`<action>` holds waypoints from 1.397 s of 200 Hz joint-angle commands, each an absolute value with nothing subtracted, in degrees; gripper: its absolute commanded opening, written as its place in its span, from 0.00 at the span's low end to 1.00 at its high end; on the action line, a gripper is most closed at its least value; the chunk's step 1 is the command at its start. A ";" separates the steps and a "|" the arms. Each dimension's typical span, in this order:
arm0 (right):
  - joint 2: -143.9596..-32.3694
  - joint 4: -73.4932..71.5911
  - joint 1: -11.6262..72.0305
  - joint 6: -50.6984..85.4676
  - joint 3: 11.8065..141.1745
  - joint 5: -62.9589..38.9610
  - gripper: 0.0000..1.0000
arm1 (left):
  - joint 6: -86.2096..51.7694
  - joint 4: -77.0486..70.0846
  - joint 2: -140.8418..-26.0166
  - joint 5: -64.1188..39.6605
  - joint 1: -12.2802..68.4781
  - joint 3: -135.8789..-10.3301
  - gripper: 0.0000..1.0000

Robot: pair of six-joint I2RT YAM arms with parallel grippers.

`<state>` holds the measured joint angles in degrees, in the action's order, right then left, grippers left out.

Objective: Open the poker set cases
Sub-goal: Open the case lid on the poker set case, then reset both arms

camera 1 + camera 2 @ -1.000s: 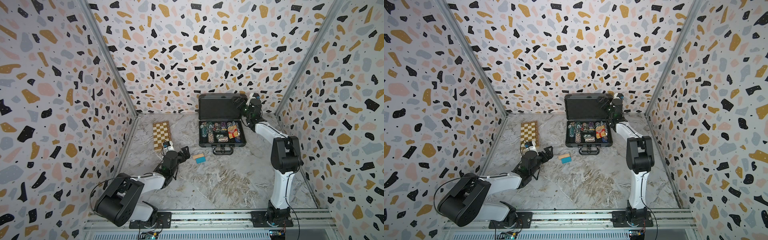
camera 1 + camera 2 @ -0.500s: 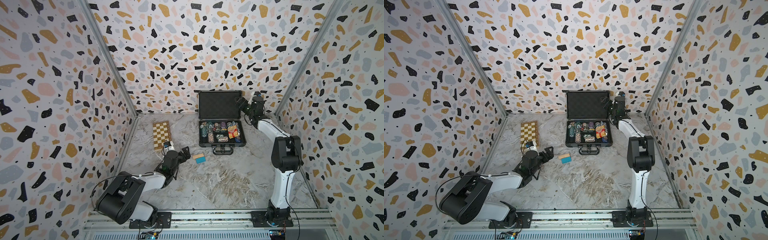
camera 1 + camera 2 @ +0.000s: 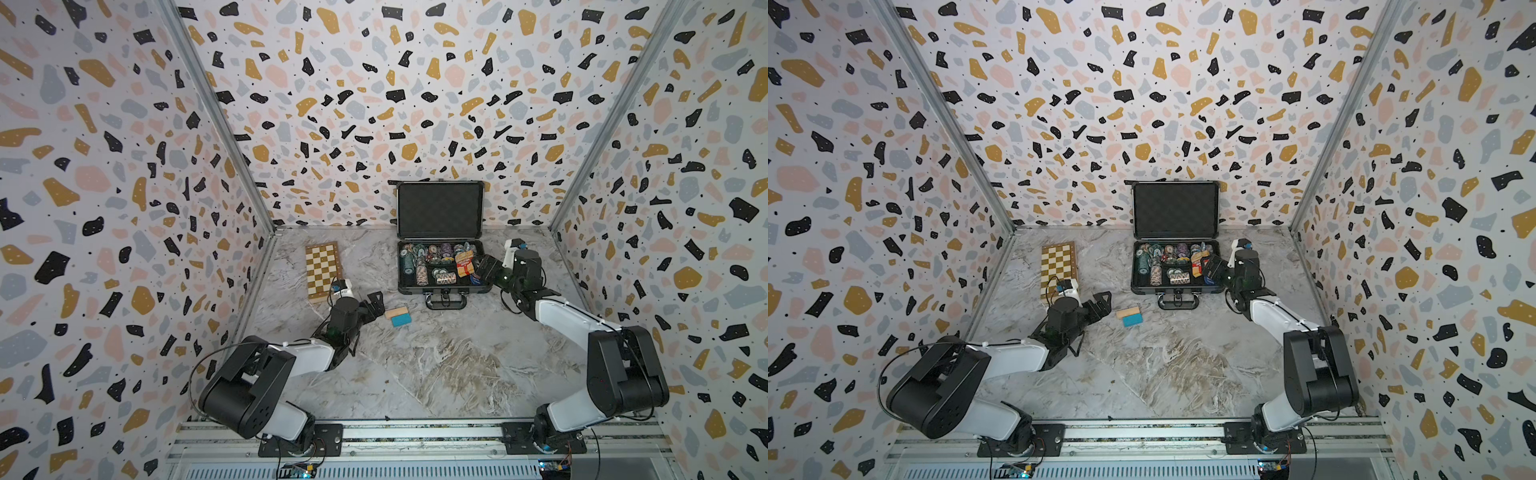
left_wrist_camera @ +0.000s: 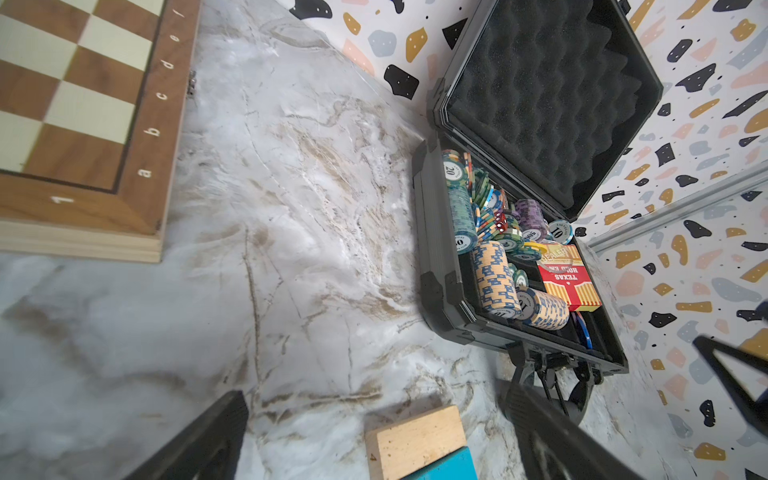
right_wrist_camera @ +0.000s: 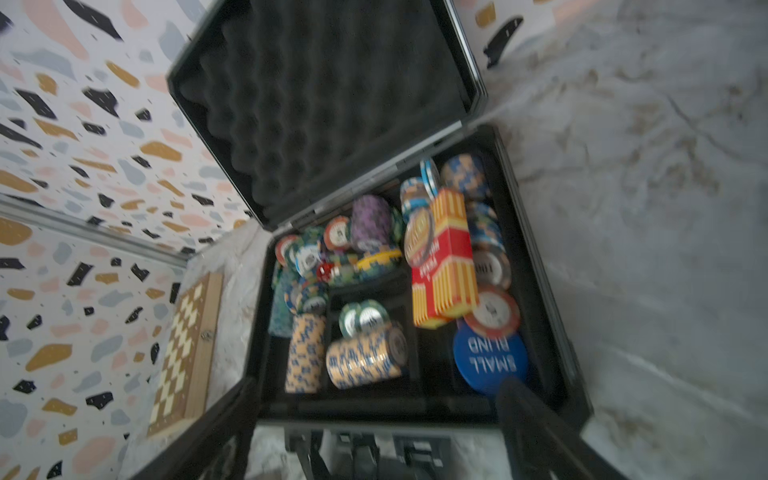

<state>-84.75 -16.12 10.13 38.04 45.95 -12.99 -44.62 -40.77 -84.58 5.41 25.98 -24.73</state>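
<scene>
Poker set case (image 3: 439, 210), upper centre of both top views, near the back wall, stands open; task judged essentially complete.

Step in hand: clearing the right gripper (image 3: 484, 267), jaws wide and empty, at the base's right edge. Recommend lifting it up and away from the rim, not sideways (a knock could tip the lid shut).

Left gripper (image 3: 376, 302), likewise spread and empty, sits lower left of the case beside two small blocks (image 3: 401, 320).

Appearance: dark grey shell, upright lid, black egg-crate foam (image 4: 540, 95), loose colourful chips (image 5: 365, 357), red card box (image 5: 444, 270), black handle (image 3: 445, 300).
</scene>
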 commanded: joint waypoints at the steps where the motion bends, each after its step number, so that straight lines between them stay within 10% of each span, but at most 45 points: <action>1: -79.22 -9.54 10.02 32.43 42.82 -10.03 0.92 | -45.12 -42.13 -85.65 2.03 26.00 -26.79 0.99; 90: -54.88 -5.88 9.14 16.47 26.54 31.18 0.99 | -45.39 -41.22 -87.18 0.40 25.93 -27.69 0.99; 164: -70.86 -45.55 9.18 8.48 13.89 33.33 0.97 | -45.12 -41.31 -86.61 0.94 25.93 -27.52 0.99; 279: -88.48 -63.21 0.26 4.73 15.33 16.97 1.00 | -44.85 -40.75 -87.00 0.92 25.97 -28.52 0.99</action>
<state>-87.11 -54.11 1.63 5.06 15.70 22.31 -45.65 -40.14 -87.29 0.49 25.98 -27.22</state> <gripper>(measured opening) 0.991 0.991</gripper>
